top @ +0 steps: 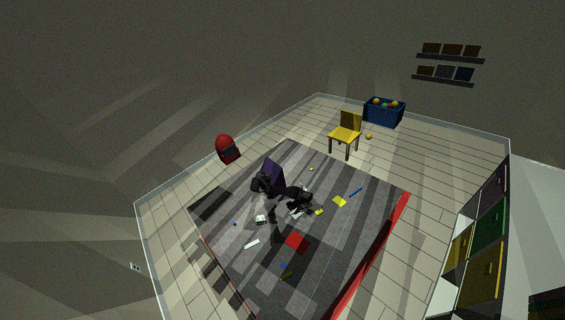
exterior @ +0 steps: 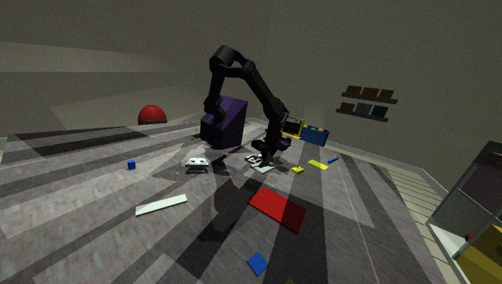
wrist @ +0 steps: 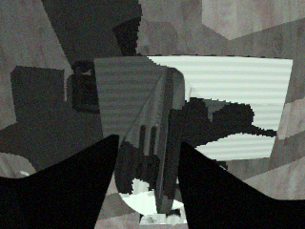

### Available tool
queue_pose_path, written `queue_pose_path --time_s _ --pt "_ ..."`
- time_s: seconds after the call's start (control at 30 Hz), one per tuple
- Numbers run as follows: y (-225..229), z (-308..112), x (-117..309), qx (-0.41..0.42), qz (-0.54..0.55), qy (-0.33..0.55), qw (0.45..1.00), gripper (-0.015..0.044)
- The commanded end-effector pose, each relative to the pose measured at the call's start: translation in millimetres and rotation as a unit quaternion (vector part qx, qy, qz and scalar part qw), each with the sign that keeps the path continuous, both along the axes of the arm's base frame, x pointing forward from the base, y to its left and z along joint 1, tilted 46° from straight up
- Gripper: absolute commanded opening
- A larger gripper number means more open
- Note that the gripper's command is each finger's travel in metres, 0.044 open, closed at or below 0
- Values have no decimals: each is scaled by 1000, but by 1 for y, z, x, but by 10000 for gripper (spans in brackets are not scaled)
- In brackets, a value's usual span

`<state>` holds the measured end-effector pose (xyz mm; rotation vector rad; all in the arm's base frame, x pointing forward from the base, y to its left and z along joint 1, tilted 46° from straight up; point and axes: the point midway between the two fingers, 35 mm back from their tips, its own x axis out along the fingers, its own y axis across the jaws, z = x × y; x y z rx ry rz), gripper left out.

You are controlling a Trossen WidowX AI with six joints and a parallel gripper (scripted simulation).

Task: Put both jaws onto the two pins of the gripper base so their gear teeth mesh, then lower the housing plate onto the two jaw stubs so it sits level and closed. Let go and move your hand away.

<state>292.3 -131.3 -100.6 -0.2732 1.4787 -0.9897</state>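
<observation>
My gripper (top: 302, 209) (exterior: 267, 161) (wrist: 148, 145) points down and is shut on a jaw, a tapered piece with slots (wrist: 172, 97) that shows between the fingertips in the wrist view. Below it lies a pale rectangular plate (exterior: 262, 168) (wrist: 238, 72), ribbed in the wrist view and partly in shadow; it looks like the gripper base. Its pins and any gear teeth are hidden or too dark to tell. A white openwork part (exterior: 252, 158) lies just left of my fingers. A white plate with dark holes (top: 260, 218) (exterior: 196, 162), perhaps the housing plate, sits raised further left.
A purple block (top: 273, 171) (exterior: 228, 119) stands behind the arm. A yellow piece (top: 319, 212) (exterior: 297, 170) lies right of the gripper. A red plate (top: 297, 243) (exterior: 278, 207) and a white strip (top: 251, 243) (exterior: 161, 205) lie nearer the exterior camera. A blue cube (exterior: 131, 164) is far left.
</observation>
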Motion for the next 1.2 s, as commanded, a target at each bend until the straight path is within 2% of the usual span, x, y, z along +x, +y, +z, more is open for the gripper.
queue_pose_path --time_s 0.0,1.17 --pt "-2 -1 0 -2 2 2 1000 134" --pt "-5 -4 -1 -2 2 2 1000 134"
